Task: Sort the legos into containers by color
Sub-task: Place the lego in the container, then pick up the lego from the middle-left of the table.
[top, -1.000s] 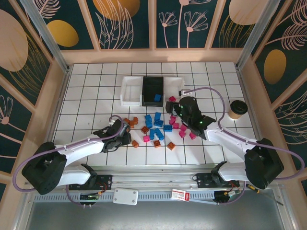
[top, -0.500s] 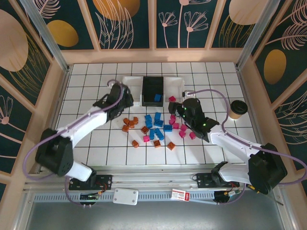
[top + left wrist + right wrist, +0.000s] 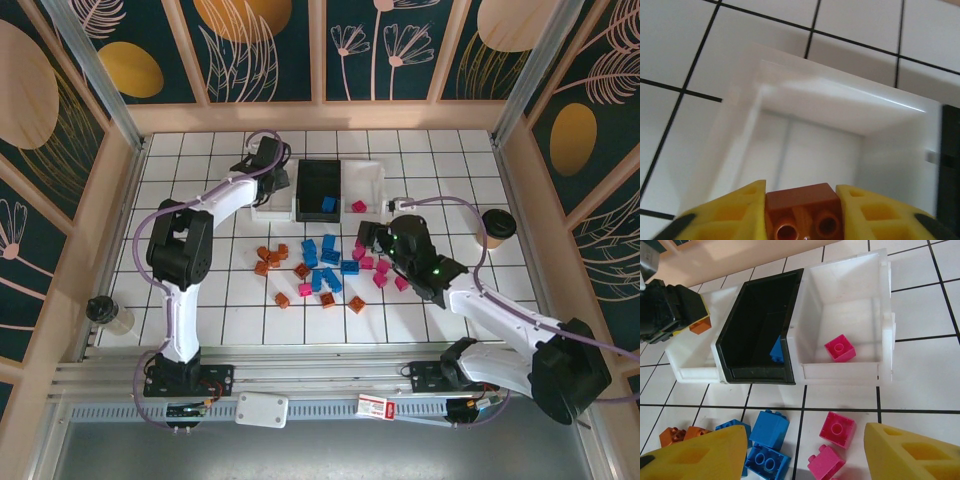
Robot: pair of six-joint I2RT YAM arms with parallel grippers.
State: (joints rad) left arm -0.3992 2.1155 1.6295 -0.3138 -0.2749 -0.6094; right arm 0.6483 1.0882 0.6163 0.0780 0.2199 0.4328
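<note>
Left gripper is clamped on an orange brick over a white bin. Right gripper is spread above pink bricks

My left arm reaches far forward with a grip; my right arm hovers low with its jaws apart.

My left arm rises from its base, folds at the elbow and stretches out to the far side. At its end my left gripper points down, its yellow fingers pressed against either side of an orange-brown brick. My right arm lies low, slanting forward and inward. My right gripper hangs tilted downward, its two yellow fingers spread wide apart.
</note>
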